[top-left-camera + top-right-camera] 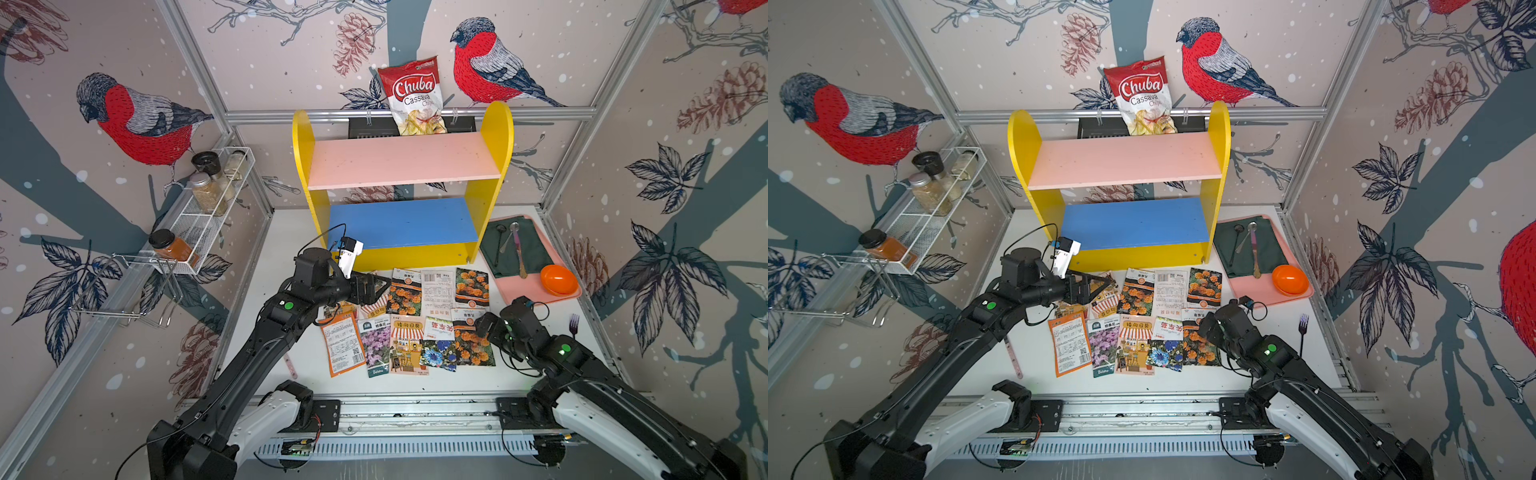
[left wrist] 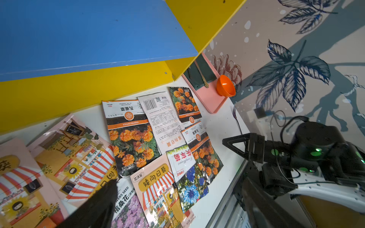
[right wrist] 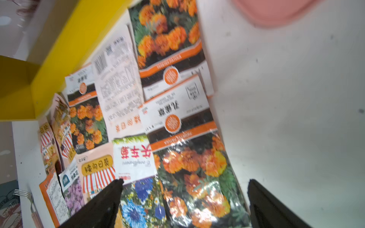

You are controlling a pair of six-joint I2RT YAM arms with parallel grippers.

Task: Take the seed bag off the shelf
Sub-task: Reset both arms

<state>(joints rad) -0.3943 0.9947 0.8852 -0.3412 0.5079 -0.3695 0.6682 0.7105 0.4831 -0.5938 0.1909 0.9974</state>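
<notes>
The shelf [image 1: 399, 160] [image 1: 1121, 162] stands at the back of the table, and both its pink upper board and its blue lower board [image 2: 79, 35] are bare. Several seed bags lie flat on the table in front of it. My left gripper [image 1: 380, 288] [image 1: 1100, 286] hovers open over the leftmost bags; both of its fingers [image 2: 98, 205] show in the left wrist view. My right gripper [image 3: 184, 183] [image 1: 484, 326] is open just above a marigold seed bag [image 3: 197, 167] [image 1: 473, 345] at the spread's right end, with nothing held.
A chips bag [image 1: 415, 95] hangs behind the shelf. A wire spice rack [image 1: 208, 208] with jars is on the left wall. On the right, a pink tray [image 1: 536, 291] holds a green cloth, spoons and an orange bowl [image 1: 559, 279]. A fork [image 1: 574, 324] lies near the right arm.
</notes>
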